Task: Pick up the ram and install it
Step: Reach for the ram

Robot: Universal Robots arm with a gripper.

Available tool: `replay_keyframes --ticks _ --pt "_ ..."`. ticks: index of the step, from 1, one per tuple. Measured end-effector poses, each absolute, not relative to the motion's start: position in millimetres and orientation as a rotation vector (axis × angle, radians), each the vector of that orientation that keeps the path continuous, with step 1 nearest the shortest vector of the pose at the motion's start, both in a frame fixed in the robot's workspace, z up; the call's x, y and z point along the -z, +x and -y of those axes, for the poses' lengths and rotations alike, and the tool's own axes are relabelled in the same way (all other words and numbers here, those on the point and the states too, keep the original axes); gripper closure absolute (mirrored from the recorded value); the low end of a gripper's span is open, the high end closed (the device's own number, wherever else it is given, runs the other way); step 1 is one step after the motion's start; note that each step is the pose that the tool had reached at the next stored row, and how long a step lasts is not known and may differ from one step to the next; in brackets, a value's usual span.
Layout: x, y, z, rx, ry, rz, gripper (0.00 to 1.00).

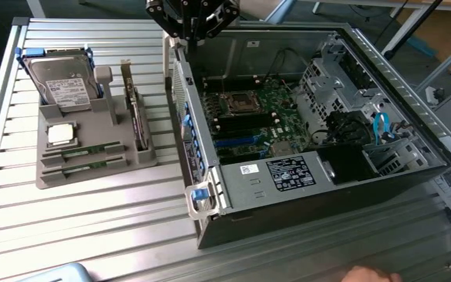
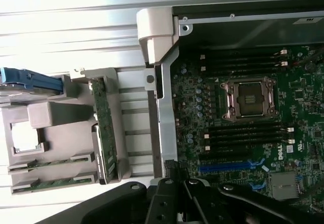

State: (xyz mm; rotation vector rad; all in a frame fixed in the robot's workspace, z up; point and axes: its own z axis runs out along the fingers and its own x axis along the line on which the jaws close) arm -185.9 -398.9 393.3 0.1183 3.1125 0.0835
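Two ram sticks (image 1: 80,151) (image 1: 79,168), thin green boards, lie side by side in slots at the front of a grey holder tray (image 1: 92,176); in the wrist view they are the ram sticks (image 2: 50,164) (image 2: 48,184). My gripper (image 1: 188,36) hangs high over the open computer case's wall (image 1: 180,106), between the tray and the motherboard (image 1: 257,117), well away from the ram. Its black fingers (image 2: 177,183) are shut with nothing between them. Empty black memory slots (image 2: 248,132) flank the processor socket (image 2: 250,98).
The tray also holds a hard drive (image 1: 65,82), a silver processor chip (image 1: 61,134) and an upright dark expansion card (image 1: 138,114). The case has drive cages and blue cables (image 1: 382,129) on the exterior view's right. A person's hand (image 1: 370,275) rests at the table's near edge.
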Motion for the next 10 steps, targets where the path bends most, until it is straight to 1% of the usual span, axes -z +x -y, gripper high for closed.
replay_keyframes --ticks 10 --pt "-393 -207 399 -0.085 0.118 -3.113 0.89"
